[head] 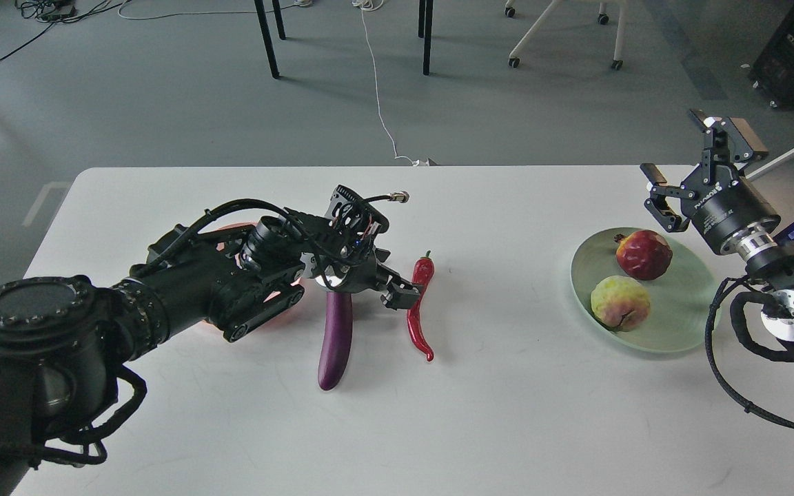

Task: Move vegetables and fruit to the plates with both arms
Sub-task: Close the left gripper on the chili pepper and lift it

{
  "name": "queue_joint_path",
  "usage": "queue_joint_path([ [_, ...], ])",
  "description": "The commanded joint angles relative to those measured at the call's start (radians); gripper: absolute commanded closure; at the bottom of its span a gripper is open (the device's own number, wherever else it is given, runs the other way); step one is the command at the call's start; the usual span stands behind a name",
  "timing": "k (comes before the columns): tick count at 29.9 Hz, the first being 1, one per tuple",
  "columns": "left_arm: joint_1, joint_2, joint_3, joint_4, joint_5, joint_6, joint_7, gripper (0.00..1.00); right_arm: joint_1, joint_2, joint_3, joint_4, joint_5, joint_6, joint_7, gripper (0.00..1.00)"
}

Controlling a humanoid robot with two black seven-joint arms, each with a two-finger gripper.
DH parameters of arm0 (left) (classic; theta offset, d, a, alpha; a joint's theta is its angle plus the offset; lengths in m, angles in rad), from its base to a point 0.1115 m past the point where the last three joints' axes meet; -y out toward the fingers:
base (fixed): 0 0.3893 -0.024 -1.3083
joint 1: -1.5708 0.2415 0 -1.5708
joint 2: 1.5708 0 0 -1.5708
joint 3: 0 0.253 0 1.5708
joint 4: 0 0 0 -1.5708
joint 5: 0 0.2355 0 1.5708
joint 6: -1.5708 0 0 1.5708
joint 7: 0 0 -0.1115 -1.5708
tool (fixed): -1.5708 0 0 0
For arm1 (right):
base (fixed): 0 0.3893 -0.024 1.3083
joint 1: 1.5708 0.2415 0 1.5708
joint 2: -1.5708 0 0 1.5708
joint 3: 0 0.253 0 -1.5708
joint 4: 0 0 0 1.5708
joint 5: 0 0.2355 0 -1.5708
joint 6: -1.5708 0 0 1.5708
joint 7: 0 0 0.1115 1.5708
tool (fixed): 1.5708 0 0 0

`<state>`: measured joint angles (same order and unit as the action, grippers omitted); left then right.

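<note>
The left arm reaches in low across the table point(163, 427), and most of the pink plate point(231, 231) lies hidden beneath it; only a reddish rim shows above and below the arm. The left gripper point(387, 286) hangs at the arm's far end, just above the top of the eggplant point(335, 337) and just left of the chili point(421, 306). One finger tip shows near the chili's upper half. The other finger is lost against the dark body, so whether the jaws stand apart or together cannot be told, and nothing is visibly held.

The eggplant lies lengthwise, its stem end tucked under the gripper and its rounded end pointing toward the robot. The chili lies parallel just to its right, apart from it.

The step in hand seems to be taking one of these two vegetables. To do it well, the gripper should commit to one: centre over its middle, fingers across the narrow width, not along it. The glossy skins will likely slip, so a low, square grip matters. The plate sits just behind and left of the gripper, so the carry is short.

Far to the right, the green plate point(679, 331) already holds the pomegranate point(644, 253) and the yellow-green fruit point(619, 303). The right gripper point(697, 165) hovers above and behind them, jaws wide apart and empty.
</note>
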<state>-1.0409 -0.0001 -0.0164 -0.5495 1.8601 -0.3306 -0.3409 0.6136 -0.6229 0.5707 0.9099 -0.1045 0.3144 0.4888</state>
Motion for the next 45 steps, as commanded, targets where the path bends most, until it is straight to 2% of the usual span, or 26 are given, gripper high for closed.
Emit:
queue_joint_path([
  [1, -0.001, 0.000, -0.002, 0.000, -0.004, -0.005, -0.001, 0.15, 0.000, 0.000, 0.000, 0.000, 0.000, 0.000, 0.000, 0.03],
  [21, -0.039, 0.000, -0.004, -0.010, -0.085, -0.010, -0.003, 0.15, -0.006, 0.000, 0.000, 0.000, 0.000, 0.000, 0.000, 0.03],
  [45, 0.002, 0.000, -0.001, -0.012, -0.084, -0.010, 0.013, 0.20, -0.022, -0.011, -0.002, 0.000, 0.000, 0.002, 0.000, 0.03],
])
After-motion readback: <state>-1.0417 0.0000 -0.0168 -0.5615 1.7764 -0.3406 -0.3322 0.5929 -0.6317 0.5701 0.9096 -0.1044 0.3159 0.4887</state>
